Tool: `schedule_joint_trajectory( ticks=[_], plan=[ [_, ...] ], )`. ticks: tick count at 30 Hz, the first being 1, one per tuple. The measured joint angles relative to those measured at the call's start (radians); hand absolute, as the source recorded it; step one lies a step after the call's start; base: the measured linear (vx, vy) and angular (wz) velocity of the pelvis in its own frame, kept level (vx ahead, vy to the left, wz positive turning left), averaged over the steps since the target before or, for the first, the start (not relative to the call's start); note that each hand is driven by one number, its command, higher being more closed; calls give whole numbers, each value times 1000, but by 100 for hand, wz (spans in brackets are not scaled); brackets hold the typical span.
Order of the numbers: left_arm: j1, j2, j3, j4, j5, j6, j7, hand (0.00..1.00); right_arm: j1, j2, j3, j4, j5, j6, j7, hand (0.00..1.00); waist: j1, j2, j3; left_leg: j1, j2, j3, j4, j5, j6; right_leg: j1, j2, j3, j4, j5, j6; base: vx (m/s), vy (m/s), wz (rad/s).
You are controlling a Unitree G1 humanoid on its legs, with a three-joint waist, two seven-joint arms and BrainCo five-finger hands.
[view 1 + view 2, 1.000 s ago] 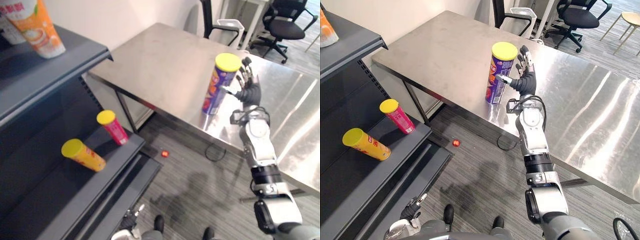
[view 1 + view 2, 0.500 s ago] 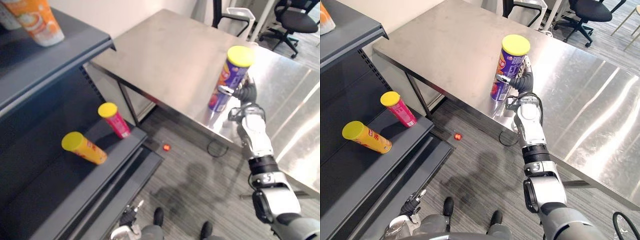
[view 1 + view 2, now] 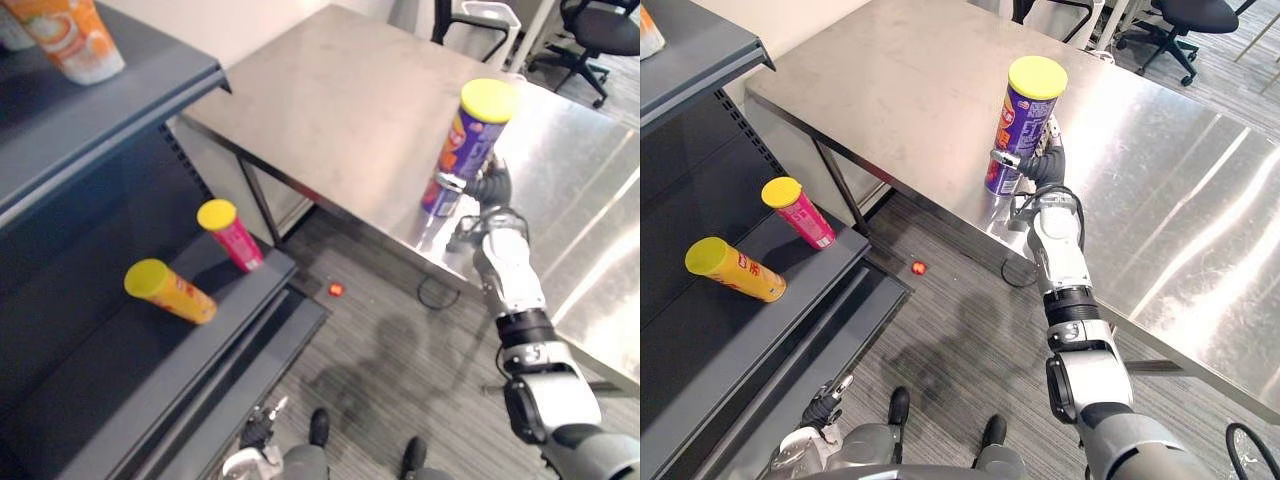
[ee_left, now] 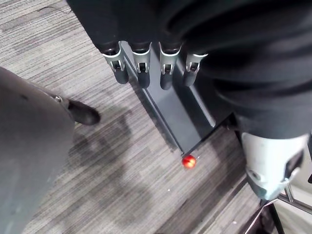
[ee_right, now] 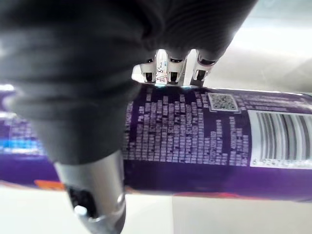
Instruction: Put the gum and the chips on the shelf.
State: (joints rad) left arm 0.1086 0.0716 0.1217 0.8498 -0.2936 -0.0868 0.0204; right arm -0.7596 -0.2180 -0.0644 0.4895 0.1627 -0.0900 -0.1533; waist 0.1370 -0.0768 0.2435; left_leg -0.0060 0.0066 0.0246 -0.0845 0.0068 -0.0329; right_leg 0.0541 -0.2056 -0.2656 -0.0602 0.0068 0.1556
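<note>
Gripping one purple can [image 3: 1024,125], right hand [image 3: 1039,166], two cans [image 3: 798,212] [image 3: 732,271] shelved

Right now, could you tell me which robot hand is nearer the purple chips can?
Right. The right robot hand wraps around the purple chips can; the left robot hand hangs low over the floor, far from it.

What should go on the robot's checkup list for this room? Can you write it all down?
Surface: steel table, bare apart from one can.
Job's things: purple chips can upright on the table; gum not identified.
Clutter: red can and orange can on the shelf; small red thing on the floor.
Grippers: right robot hand wrapped round the purple chips can; left robot hand open, low over the floor.
Cables: black cable looped on the floor under the table edge, another at the bottom right.
Surroundings: office chair, white bin.
</note>
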Motion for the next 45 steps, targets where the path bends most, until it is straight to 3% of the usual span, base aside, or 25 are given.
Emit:
schedule_joint_trajectory(
  ticks=[19, 20, 45],
  plan=[
    [-2, 0, 2, 0, 1, 1, -1, 0, -85, 0, 57, -91, 1, -3, 9, 0, 4, 0, 0, 0, 12, 18, 17, -3, -4, 2, 10, 15, -6, 0, 0, -3, -2, -3],
    [-2, 0, 2, 0, 1, 2, -1, 0, -85, 0, 63, -91, 1, -3, 10, 100, 3, 0, 0, 0, 14, 18, 18, -3, -4, 2, 11, 16, -7, 0, 0, -37, -20, -3],
    [-2, 2, -10, 2, 12, 3, 4, 0, 29, 50, 34, -139, -6, -33, 10, 100, 5, -13, -13, 3, 5, 18, 18, -1, -7, 4, 10, 13, -4, 0, 0, -1, -1, 0]
  ],
)
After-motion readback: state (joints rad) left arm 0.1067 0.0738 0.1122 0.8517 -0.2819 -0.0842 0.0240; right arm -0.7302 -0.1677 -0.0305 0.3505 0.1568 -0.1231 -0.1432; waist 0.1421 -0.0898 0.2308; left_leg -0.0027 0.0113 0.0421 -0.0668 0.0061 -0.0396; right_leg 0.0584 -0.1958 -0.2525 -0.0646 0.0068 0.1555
